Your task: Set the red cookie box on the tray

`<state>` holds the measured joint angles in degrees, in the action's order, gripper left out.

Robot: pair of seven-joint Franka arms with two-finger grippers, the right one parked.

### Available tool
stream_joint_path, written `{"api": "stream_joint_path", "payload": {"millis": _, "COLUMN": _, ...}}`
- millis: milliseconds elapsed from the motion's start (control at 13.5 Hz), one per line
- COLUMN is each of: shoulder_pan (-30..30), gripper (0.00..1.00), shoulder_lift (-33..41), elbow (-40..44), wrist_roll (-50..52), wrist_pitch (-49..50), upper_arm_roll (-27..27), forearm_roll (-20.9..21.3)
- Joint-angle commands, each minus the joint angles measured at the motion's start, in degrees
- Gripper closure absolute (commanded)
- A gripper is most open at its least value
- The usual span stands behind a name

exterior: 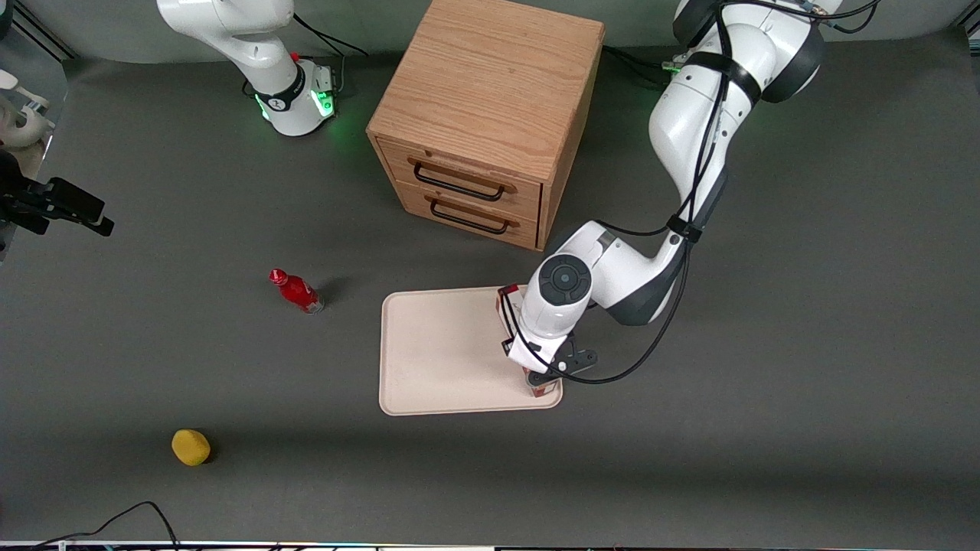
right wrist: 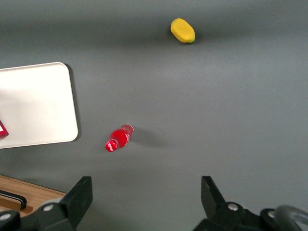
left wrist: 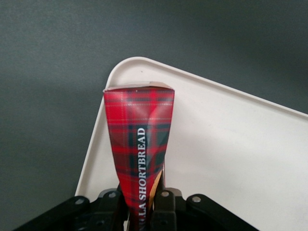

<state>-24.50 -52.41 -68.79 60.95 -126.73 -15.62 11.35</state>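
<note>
Red cookie box [left wrist: 140, 144] — between gripper [left wrist: 144, 202] fingers

Red cookie box [left wrist: 139, 144]: one
Tray [exterior: 429, 360]: one
Gripper [left wrist: 144, 204]: one, clamped on the box above the tray
Red bottle [exterior: 297, 291]: one
Yellow sponge [exterior: 191, 447]: one
Wooden cabinet [exterior: 490, 99]: one
Drawers [exterior: 459, 180]: two

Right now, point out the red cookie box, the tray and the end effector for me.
red cookie box [left wrist: 139, 130], left wrist view, on its tartan side panel.
tray [exterior: 436, 344], front view, on its bare floor.
end effector [left wrist: 144, 204], left wrist view, between its fingertips, clamped on the box above the tray.
</note>
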Motion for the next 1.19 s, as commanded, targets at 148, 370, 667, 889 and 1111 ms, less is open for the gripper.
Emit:
{"api": "stream_joint_path", "payload": {"millis": 148, "shoulder_pan": -0.9, "gripper": 0.0, "shoulder_lift": 0.37, "elbow": -0.82, "wrist_roll": 2.24, "wrist_pitch": -1.68, "upper_arm_roll": 0.77, "forearm_roll": 1.22}}
{"api": "stream_joint_path", "payload": {"millis": 370, "shoulder_pan": -0.37, "gripper": 0.0, "shoulder_lift": 2.92, "elbow": -0.04, "wrist_roll": 1.98, "wrist_pitch": 2.6, "upper_arm_roll": 0.68, "forearm_roll": 1.22}}
{"api": "stream_joint_path", "payload": {"millis": 667, "shoulder_pan": 3.22, "gripper": 0.0, "shoulder_lift": 8.36, "elbow": 4.78, "wrist_roll": -9.06, "wrist_pitch": 22.09, "upper_arm_roll": -1.16, "forearm_roll": -2.01}}
{"api": "stream_joint_path", "payload": {"millis": 889, "shoulder_pan": 7.08, "gripper": 0.0, "shoulder_lift": 17.83, "elbow": 4.29, "wrist_roll": -25.11, "wrist_pitch": 35.11, "upper_arm_roll": -0.55, "forearm_roll": -6.32}}
{"api": "stream_joint_path", "payload": {"millis": 1111, "shoulder_pan": 12.19, "gripper": 0.0, "shoulder_lift": 28.38, "elbow": -2.38, "wrist_roll": -42.86, "wrist_pitch": 44.78, "upper_arm_roll": 3.64, "forearm_roll": -10.03}}
